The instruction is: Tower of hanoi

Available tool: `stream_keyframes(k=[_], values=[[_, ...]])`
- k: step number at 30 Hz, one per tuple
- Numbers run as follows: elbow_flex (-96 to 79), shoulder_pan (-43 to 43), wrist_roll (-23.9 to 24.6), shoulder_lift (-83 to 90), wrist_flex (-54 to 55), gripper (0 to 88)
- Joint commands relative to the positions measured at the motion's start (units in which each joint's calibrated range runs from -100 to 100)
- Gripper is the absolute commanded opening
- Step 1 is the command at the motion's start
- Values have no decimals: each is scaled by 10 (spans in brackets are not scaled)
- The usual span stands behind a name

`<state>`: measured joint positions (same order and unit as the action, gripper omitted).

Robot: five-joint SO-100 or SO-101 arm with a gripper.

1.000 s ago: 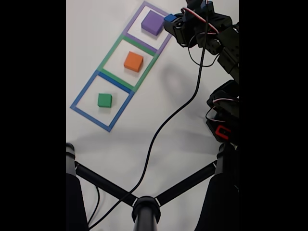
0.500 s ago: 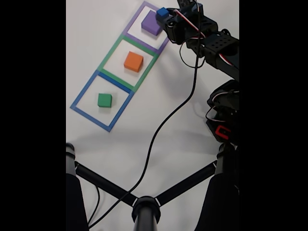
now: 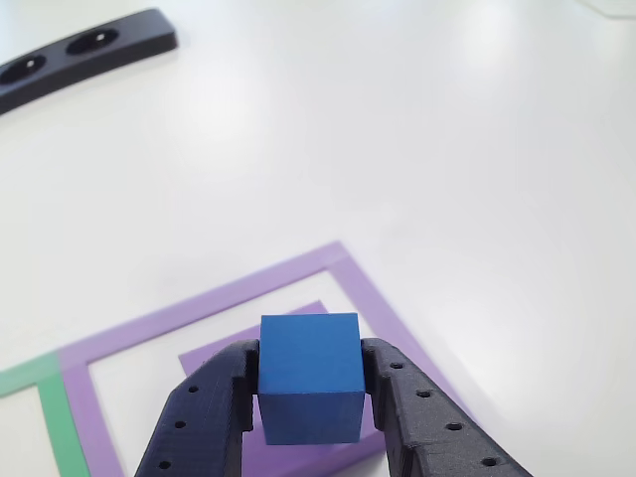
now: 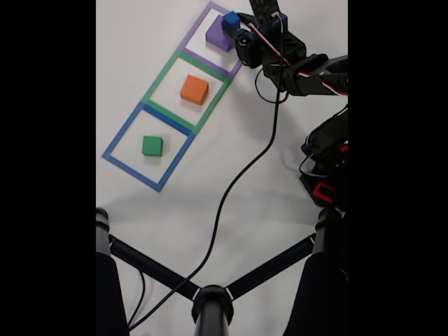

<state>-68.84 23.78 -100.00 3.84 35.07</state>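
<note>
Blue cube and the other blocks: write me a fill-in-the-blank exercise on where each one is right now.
1. The jaws are shut on the ____ cube.
2. That cube is held above the ____ block.
3. The orange block sits inside the ____ tape square.
4. The green block sits inside the ____ tape square.

Missing words: blue; purple; green; blue

Fixed view: three tape squares (image 4: pixel 168 98) run diagonally, one block in each. The smallest cube (image 4: pixel 230 20) sits between the gripper (image 4: pixel 232 22) fingers, above the far block (image 4: pixel 216 36).
</note>
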Motion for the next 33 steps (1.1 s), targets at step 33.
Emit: stream_keyframes(k=[33], values=[[70,-5,0,-157,149,38]])
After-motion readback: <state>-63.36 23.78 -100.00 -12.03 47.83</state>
